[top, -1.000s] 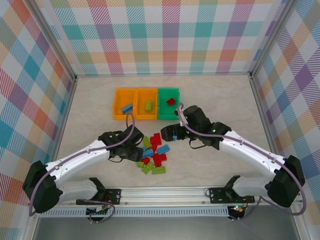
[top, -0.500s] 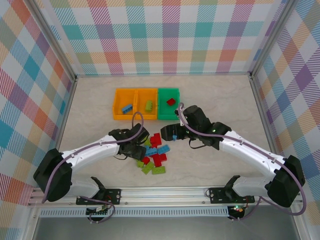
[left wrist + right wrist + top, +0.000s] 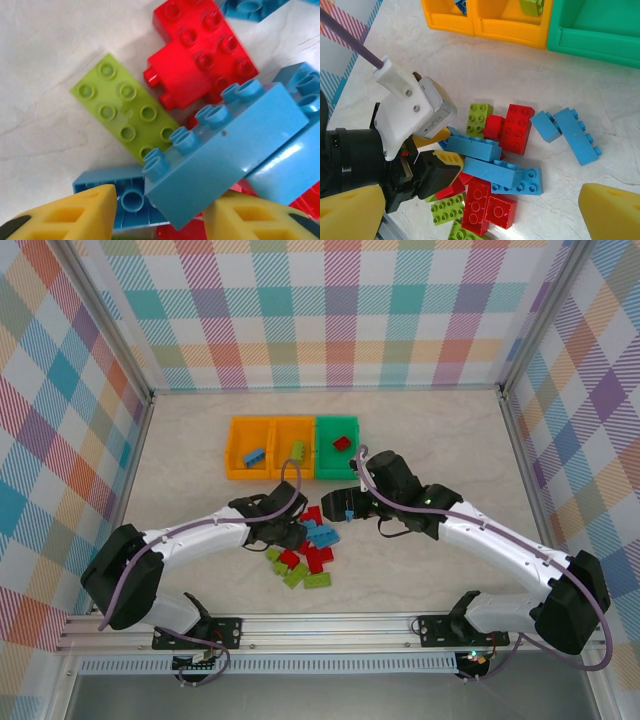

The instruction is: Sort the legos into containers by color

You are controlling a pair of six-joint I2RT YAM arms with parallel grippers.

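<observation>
The legos lie in a loose pile (image 3: 305,550) of red, blue and lime bricks in front of the containers. My left gripper (image 3: 292,530) is down in the pile's left side, open. Its yellow fingers (image 3: 75,215) stand on either side of a long blue brick (image 3: 230,145), with a gap left of the brick. That blue brick (image 3: 472,145) rests on another blue brick, beside a lime plate (image 3: 125,107) and a red brick (image 3: 200,55). My right gripper (image 3: 345,502) hovers open above the pile's right side, its pads (image 3: 612,210) wide apart and nothing between them.
Two orange bins (image 3: 238,432) (image 3: 282,430) and a green bin (image 3: 325,432) stand in a row behind the pile. They hold a blue brick (image 3: 255,456), a lime brick (image 3: 297,450) and a red brick (image 3: 343,443). Two blue bricks (image 3: 567,132) lie apart at the pile's right.
My left arm has swung right and pushed its gripper into the pile, around the blue brick. The right arm has stayed still.
</observation>
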